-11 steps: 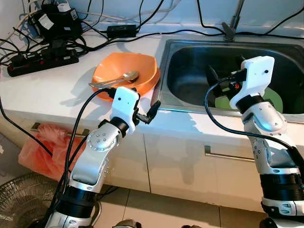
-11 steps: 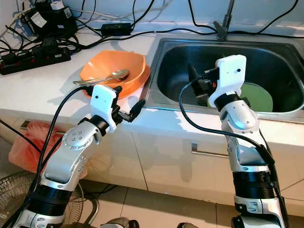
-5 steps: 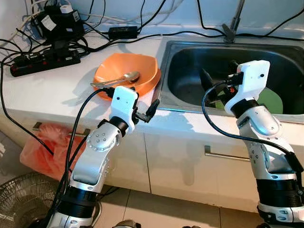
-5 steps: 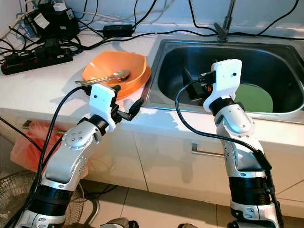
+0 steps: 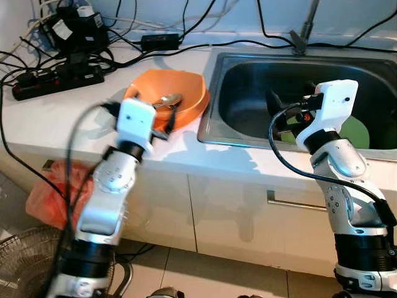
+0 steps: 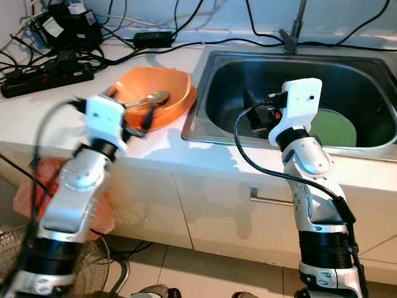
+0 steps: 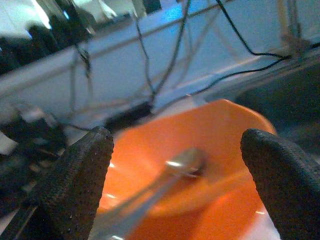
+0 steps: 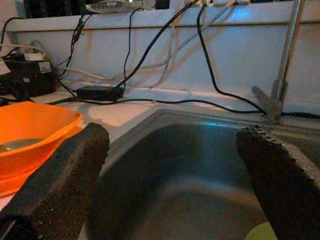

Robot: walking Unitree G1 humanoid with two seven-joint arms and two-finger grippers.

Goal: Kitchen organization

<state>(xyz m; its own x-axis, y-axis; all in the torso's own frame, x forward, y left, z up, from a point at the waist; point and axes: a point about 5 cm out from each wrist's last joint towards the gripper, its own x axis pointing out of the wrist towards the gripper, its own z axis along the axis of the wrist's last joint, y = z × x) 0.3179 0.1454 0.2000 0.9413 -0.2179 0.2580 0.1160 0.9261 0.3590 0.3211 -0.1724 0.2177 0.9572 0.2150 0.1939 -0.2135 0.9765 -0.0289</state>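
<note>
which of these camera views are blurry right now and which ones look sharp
Left and right eye views: the left arm and left gripper are smeared by motion, while the counter, sink and right gripper stay sharp. Left wrist view: soft throughout, with the orange bowl and spoon streaked. Right wrist view: dim but fairly sharp.

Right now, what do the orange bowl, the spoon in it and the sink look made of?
The bowl looks like plastic: uniform bright orange, soft sheen. The spoon seems metal, silvery and reflective. The sink looks like stainless steel: grey, brushed, with dull reflections.
</note>
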